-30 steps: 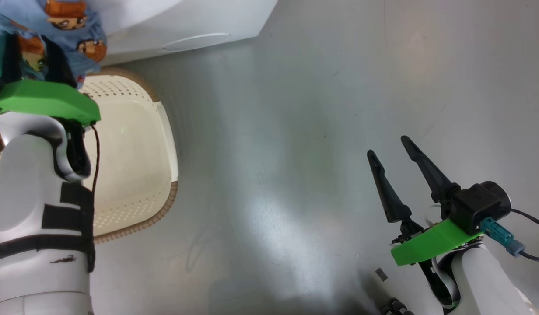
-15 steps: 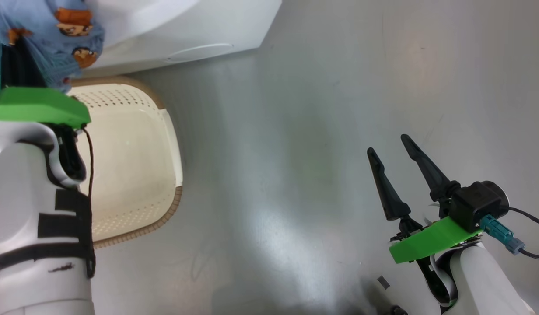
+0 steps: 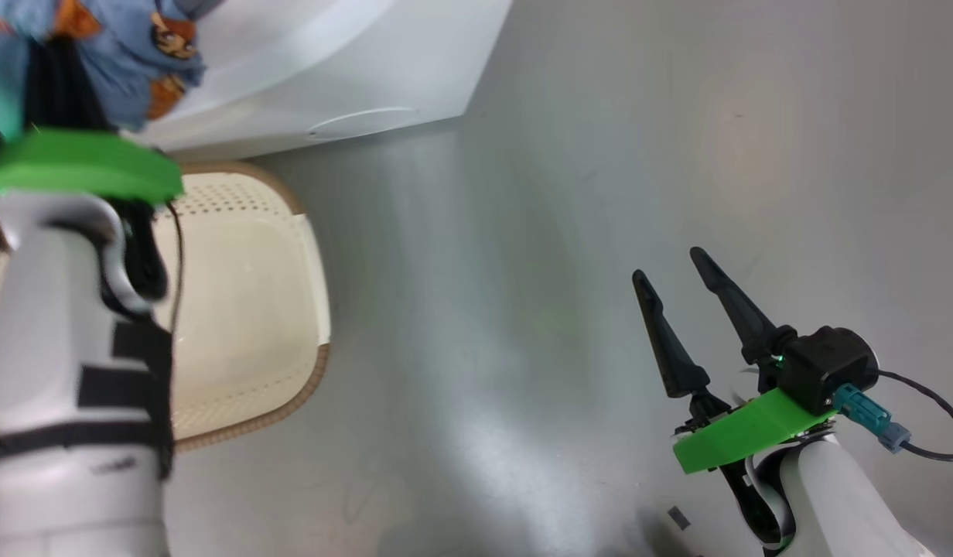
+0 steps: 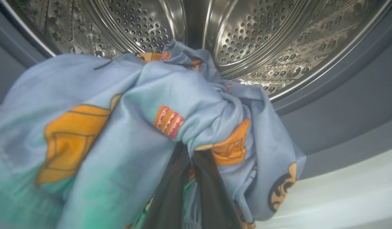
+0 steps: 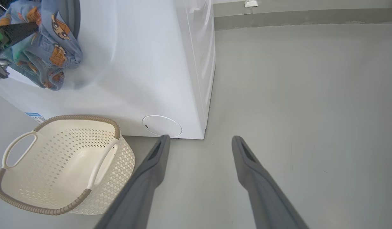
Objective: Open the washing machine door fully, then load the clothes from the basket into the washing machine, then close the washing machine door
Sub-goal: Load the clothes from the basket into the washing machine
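A light blue garment [image 4: 170, 105] with orange prints is bunched around my left gripper [image 4: 191, 152], whose dark fingers are shut with the cloth pinched at their tips. It hangs at the mouth of the washing machine [image 5: 145, 63], before the steel drum [image 4: 247, 35] and over the grey door seal [image 4: 342, 105]. The head view has this garment [image 3: 128, 54] at the top left, above the green wrist plate. The cream basket [image 5: 87, 117] stands on the floor in front of the machine, its inside bare. My right gripper [image 3: 668, 264] is open over the floor. The washing machine door is out of view.
Grey floor stretches to the right of the machine as far as a skirting board [image 5: 294, 19]. A round cover [image 5: 162, 126] sits low on the machine's front, and a blue label [image 5: 35, 116] at its lower corner. The basket's rim [image 3: 291, 232] lies beside my left forearm.
The head view has shifted a little, so the camera moved. My left gripper has shut on the garment at the machine's mouth. The right gripper has stayed open.
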